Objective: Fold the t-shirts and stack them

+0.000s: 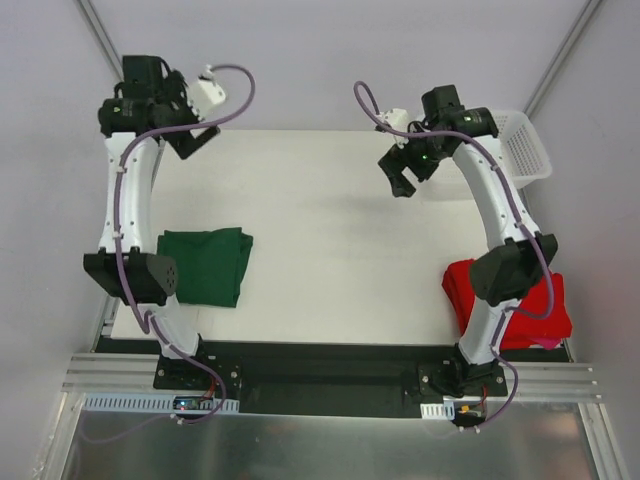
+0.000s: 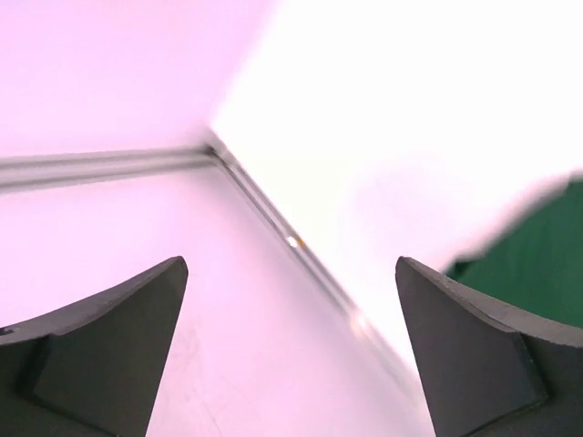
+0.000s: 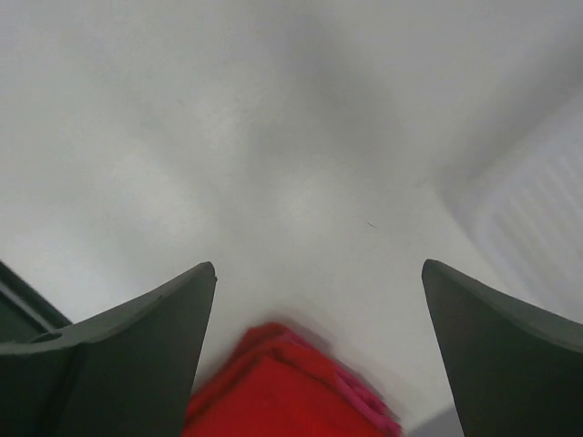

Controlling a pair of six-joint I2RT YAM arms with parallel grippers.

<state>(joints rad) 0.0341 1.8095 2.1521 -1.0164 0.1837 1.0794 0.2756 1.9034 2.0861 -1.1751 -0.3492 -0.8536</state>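
**Surface.** Flat white rectangular table (image 1: pixel 330 220), matt and plain. An aluminium rail (image 1: pixel 110 380) runs along its near edge and carries both arm bases.

**Room.** Pale grey walls (image 1: pixel 320 60) enclose the table on three sides. Thin metal struts (image 1: pixel 100 38) run diagonally in the far corners.

**Item 1.** Dark green cloth t-shirt (image 1: pixel 210 265), folded into a compact rectangle. It lies flat on the near-left part of the table, just beside the left arm's elbow. Its edge shows at the right of the left wrist view (image 2: pixel 537 246).

**Item 2.** Bright red cloth t-shirt (image 1: pixel 462 288), folded. It lies at the near-right corner of the table, partly hidden under the right arm's elbow and well apart from the green one. It appears blurred at the bottom of the right wrist view (image 3: pixel 273 391).

**Item 3.** White plastic mesh basket (image 1: pixel 525 145), at the far-right corner of the table.

**Left tool** (image 1: pixel 195 135) (image 2: pixel 291 264). Raised over the far-left corner of the table, jaws wide apart, holding nothing.

**Right tool** (image 1: pixel 403 180) (image 3: pixel 319 269). Raised over the far-right part of the table near the basket, jaws wide apart, holding nothing.
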